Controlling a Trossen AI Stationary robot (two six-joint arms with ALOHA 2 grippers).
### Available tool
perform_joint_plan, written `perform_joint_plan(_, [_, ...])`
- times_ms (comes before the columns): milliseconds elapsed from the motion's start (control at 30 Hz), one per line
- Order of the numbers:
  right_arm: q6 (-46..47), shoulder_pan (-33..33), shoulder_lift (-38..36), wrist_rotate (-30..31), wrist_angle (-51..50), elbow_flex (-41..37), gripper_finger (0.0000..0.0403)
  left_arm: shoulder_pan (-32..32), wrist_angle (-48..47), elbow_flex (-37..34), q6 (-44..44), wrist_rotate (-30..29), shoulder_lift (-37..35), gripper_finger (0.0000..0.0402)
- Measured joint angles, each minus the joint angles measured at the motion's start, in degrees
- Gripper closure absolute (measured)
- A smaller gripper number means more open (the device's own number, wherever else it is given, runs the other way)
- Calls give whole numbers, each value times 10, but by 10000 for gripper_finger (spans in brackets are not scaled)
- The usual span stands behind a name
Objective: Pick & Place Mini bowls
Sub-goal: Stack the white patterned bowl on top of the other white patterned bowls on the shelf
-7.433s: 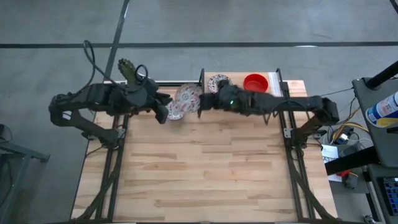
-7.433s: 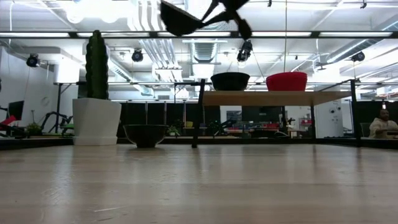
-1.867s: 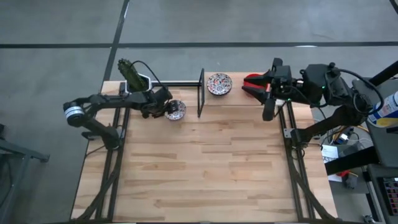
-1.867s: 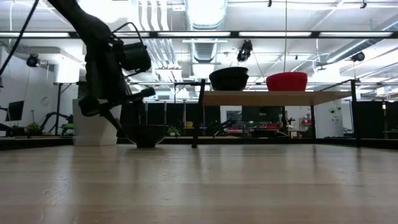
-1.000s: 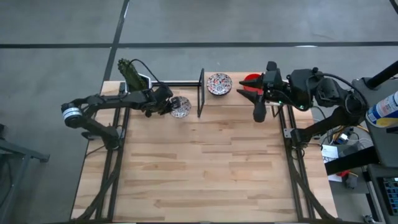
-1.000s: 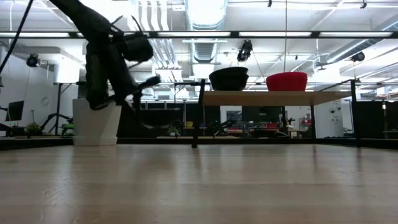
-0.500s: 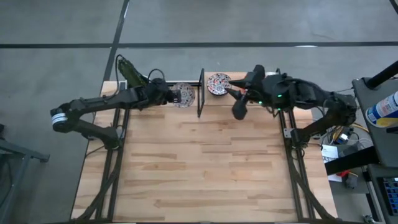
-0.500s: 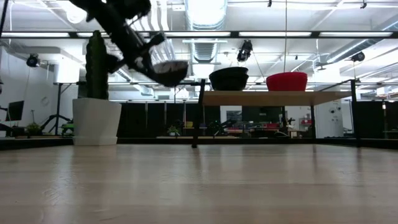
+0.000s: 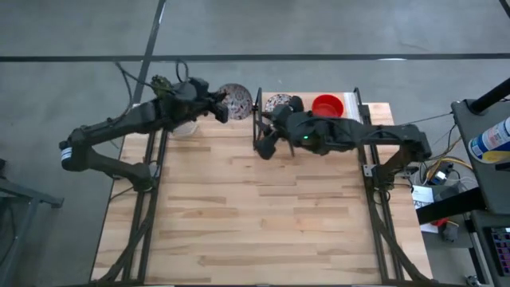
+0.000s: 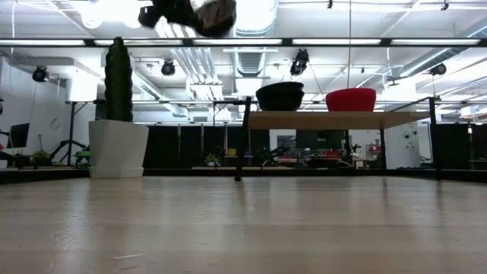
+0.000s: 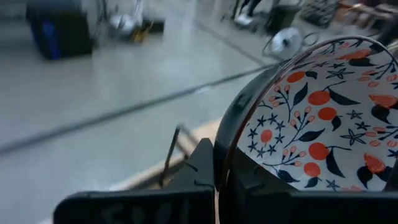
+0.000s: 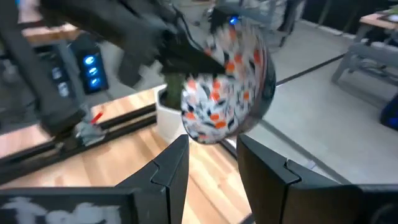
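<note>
My left gripper (image 9: pixel 222 109) is shut on a white floral mini bowl (image 9: pixel 237 100), raised high over the table's far edge; in the low view it shows at the top (image 10: pixel 209 13). My right gripper (image 9: pixel 262 149) is open and empty, just right of that bowl, beside the shelf's black post (image 9: pixel 256 119); its wrist view faces the held bowl (image 12: pixel 227 87). Two stacked floral bowls (image 9: pixel 280 104) and a red bowl (image 9: pixel 327 105) rest by their bases on the raised wooden shelf (image 10: pixel 335 119). My left gripper pinches the floral bowl's rim (image 11: pixel 231 147), one finger inside the bowl and one outside. The bowl is lifted clear of the table and tipped on edge, its patterned inside turned toward the wrist camera.
A white pot (image 10: pixel 118 148) with a green cactus (image 10: pixel 118 80) stands at the table's far left corner, under my left arm. The shelf on its black frame fills the far right. The near part of the wooden table (image 9: pixel 263 223) is bare.
My left gripper has risen from the table with the floral bowl and gone toward the far edge; the bowl is now high, clear of the table and tipped on edge. My right gripper has swung from beside the red bowl toward the table's left, past the shelf, toward the held bowl.
</note>
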Motion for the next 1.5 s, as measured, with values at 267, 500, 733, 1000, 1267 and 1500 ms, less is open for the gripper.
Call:
perform_joint_plan(267, [2, 0, 33, 61, 51, 38, 271, -15, -25, 91, 124, 0, -11, 397])
perform_joint_plan(500, [-1, 0, 53, 76, 73, 89, 271, -17, -28, 105, 169, -24, -12, 397])
perform_joint_plan(733, [-15, -9, 84, 76, 71, 141, 271, -23, -24, 105, 170, -26, -12, 397])
perform_joint_plan(1000, [-18, -27, 114, 86, 66, 172, 271, -25, -25, 105, 172, -65, -3, 397])
perform_joint_plan(1267, [1, -46, 114, 85, 69, 161, 271, -35, -22, 105, 175, -71, -3, 397])
perform_joint_plan(1500, [0, -60, 114, 69, 69, 161, 277, -35, -20, 106, 172, -75, -3, 397])
